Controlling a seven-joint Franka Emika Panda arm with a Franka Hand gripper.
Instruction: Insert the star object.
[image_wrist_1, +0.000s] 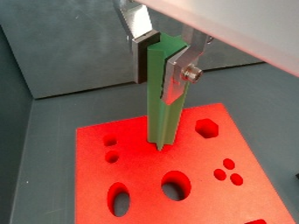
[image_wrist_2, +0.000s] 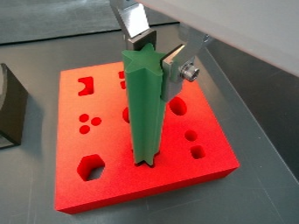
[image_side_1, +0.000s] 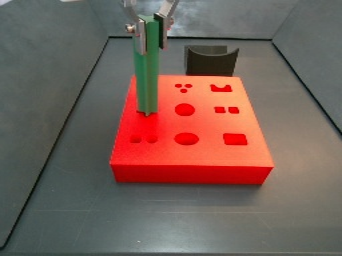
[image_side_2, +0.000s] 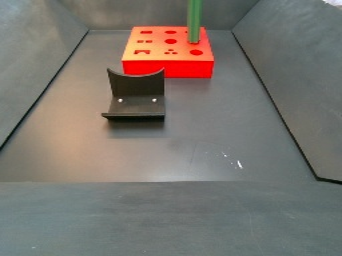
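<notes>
Star object (image_wrist_2: 142, 105) held upright in gripper (image_wrist_2: 156, 54) over red block (image_wrist_2: 105, 179).

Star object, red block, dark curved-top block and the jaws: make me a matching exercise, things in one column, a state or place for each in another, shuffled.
Things:
1. star object
2. red block
3. dark curved-top block
4. gripper

States or places:
A. lies on the floor apart from the rest
B. upright, lower tip at the block's top face
C. jaws shut on the green rod's upper end
D. flat on the floor, shaped holes facing up

Pairs: 1-B, 2-D, 3-A, 4-C
</notes>
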